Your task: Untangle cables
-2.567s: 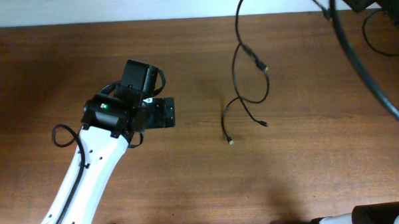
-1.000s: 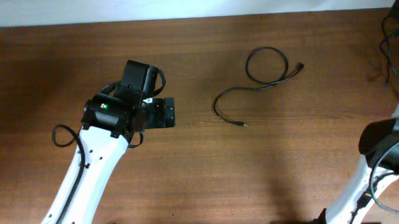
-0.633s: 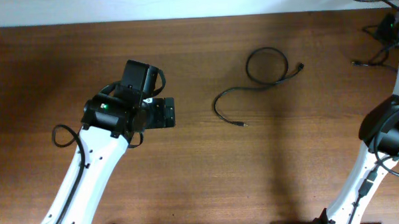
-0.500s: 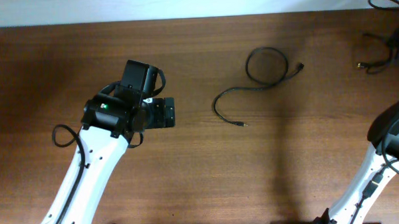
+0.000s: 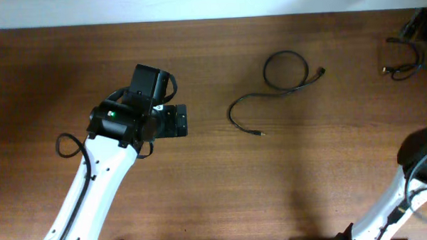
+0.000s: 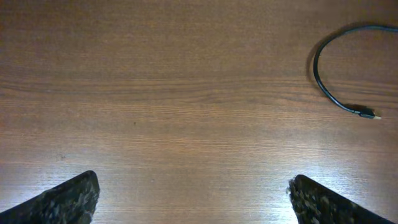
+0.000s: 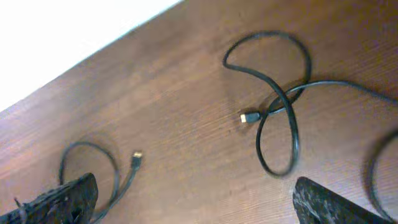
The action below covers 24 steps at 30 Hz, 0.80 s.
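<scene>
One thin black cable (image 5: 286,66) lies mid-table as a loop with a curved tail ending in a small plug. Its tail and plug (image 6: 368,115) show at the upper right of the left wrist view. My left gripper (image 5: 176,122) (image 6: 196,202) is open over bare wood, well left of that cable. A second cable (image 5: 402,55) (image 7: 281,93) lies in loose loops at the far right edge, with its metal plug (image 7: 249,117) beside the crossing. My right gripper (image 7: 193,211) hangs open above it and holds nothing. In the overhead view that gripper is a dark shape cut off at the upper right edge.
The wooden table (image 5: 216,191) ends at a white wall (image 5: 195,5) along the far side. My right arm (image 5: 421,162) rises at the lower right corner. The first cable's loop and plug (image 7: 135,157) reach the lower left of the right wrist view.
My right gripper has opened and let go of the second cable, which now lies on the table at the far right. The right arm has shifted. The left arm has not moved, but the middle cable has changed shape.
</scene>
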Each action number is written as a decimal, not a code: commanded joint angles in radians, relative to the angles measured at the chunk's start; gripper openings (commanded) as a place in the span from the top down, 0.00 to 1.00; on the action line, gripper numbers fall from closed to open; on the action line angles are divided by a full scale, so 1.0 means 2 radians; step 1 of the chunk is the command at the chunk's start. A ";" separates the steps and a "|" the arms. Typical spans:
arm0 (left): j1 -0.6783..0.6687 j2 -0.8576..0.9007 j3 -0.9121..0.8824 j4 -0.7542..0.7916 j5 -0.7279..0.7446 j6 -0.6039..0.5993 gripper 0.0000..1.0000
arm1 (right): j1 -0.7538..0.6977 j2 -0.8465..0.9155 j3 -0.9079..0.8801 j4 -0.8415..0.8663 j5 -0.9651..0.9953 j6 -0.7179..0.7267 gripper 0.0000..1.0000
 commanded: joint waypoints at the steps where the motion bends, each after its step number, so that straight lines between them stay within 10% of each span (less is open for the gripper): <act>1: 0.002 -0.008 0.001 0.001 -0.004 -0.005 0.01 | 0.051 -0.064 0.003 -0.012 -0.015 -0.043 0.00; 14: 0.002 -0.008 0.001 0.001 -0.004 -0.005 0.01 | 0.255 -0.062 -0.099 -0.072 0.045 -0.052 0.01; 24: 0.002 -0.008 0.001 0.001 -0.004 -0.005 0.01 | 0.311 -0.062 -0.330 0.074 0.032 -0.330 0.01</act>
